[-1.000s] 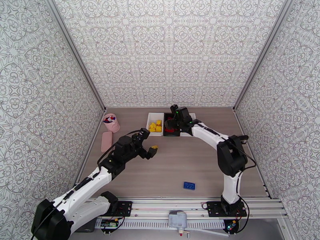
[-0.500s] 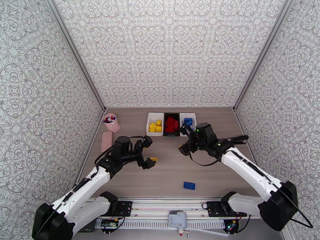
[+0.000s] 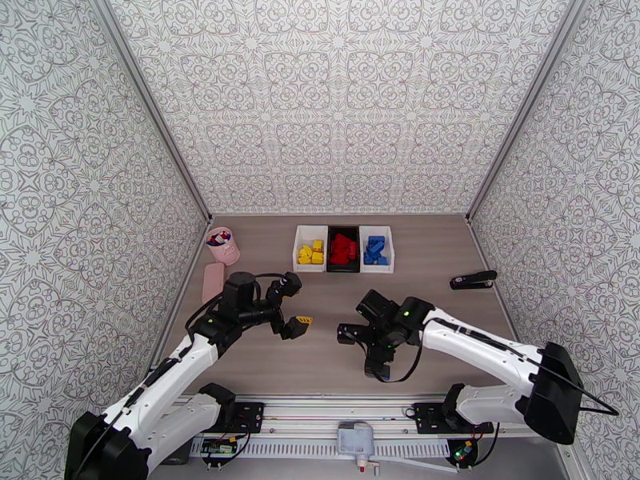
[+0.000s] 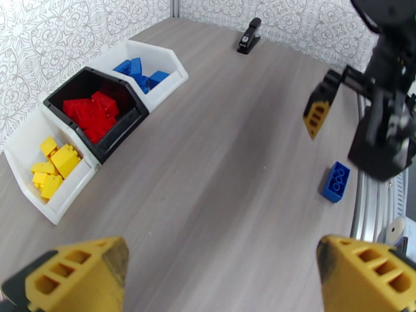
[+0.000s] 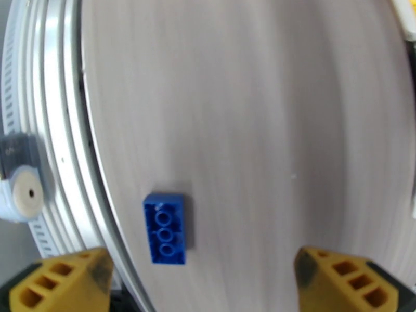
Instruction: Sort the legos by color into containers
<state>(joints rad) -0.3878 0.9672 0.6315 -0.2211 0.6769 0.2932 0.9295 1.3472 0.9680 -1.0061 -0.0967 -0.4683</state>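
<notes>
Right gripper (image 3: 362,352) is down at the near edge of the table, jaws spread wide with nothing between them. One stray blue brick (image 5: 165,228) is lying flat on the wood, studs down, just beside the rail. As far as I can tell it's the last piece loose on the table.

In the right wrist view the brick sits off-centre in my opening, nearer one fingertip than the other. Its long side runs across the line the jaws close on, so I'd be pinching the narrow width. That's good.

Left gripper (image 3: 292,306) is also fully released and carrying nothing. It hangs above bare table on its own side, well apart from the brick.

Up at the far end the three bins stand touching in a row. Yellow pieces are in one white bin (image 3: 310,229), red in the black bin (image 3: 343,229), and blue in the other white bin (image 3: 376,230).

So I reckon I'm at the approach for the final pick. Next I need to slide sideways until the brick is centred, drop until the fingertips straddle it, and then close. My worry is the rail, as it's tight on that side and a finger could clip it. After that it's a long carry to the blue bin.
</notes>
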